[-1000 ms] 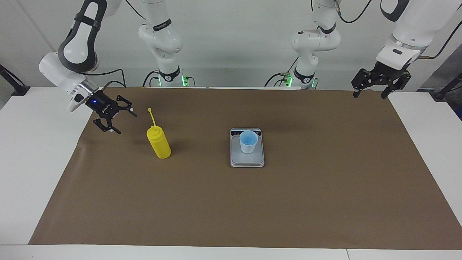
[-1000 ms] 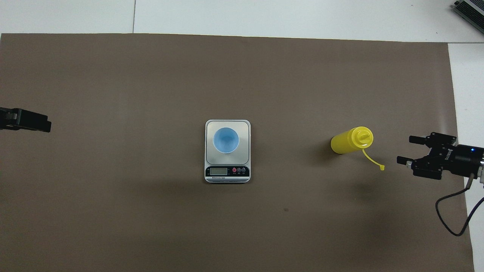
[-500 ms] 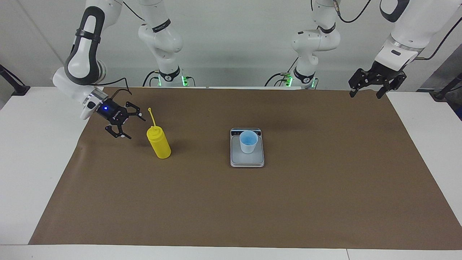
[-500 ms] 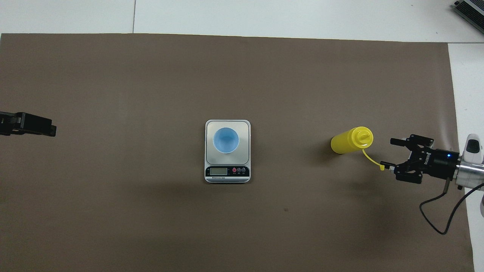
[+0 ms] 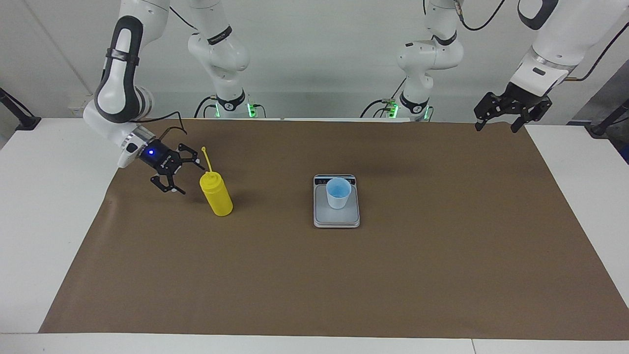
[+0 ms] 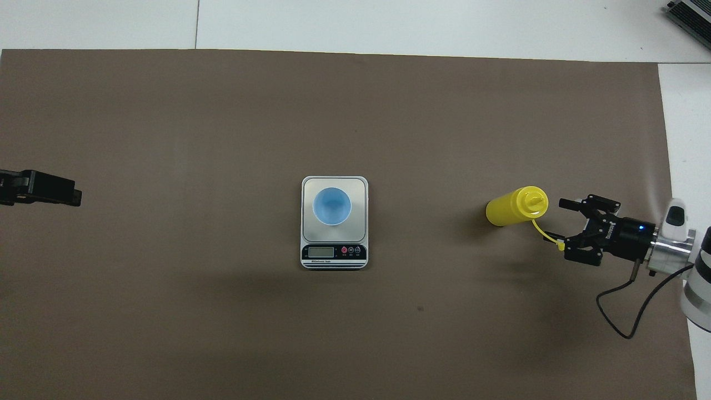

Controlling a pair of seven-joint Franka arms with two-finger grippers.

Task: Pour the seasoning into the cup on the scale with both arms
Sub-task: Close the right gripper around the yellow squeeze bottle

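The yellow seasoning bottle stands upright on the brown mat toward the right arm's end of the table, its cap strap sticking up. It also shows in the overhead view. My right gripper is open, low and close beside the bottle, not touching its body; in the overhead view one finger overlaps the strap's tip. The pale blue cup stands on the silver-grey scale at mid-table; the cup and scale also show from overhead. My left gripper is open and waits raised over the mat's end.
A brown mat covers most of the white table. The scale's display end faces the robots. A grey device sits at the table's corner farthest from the robots, at the right arm's end.
My right gripper has moved in toward the bottle, staying open, and now sits close beside it by the strap. My left gripper shifted slightly early on, then held still.
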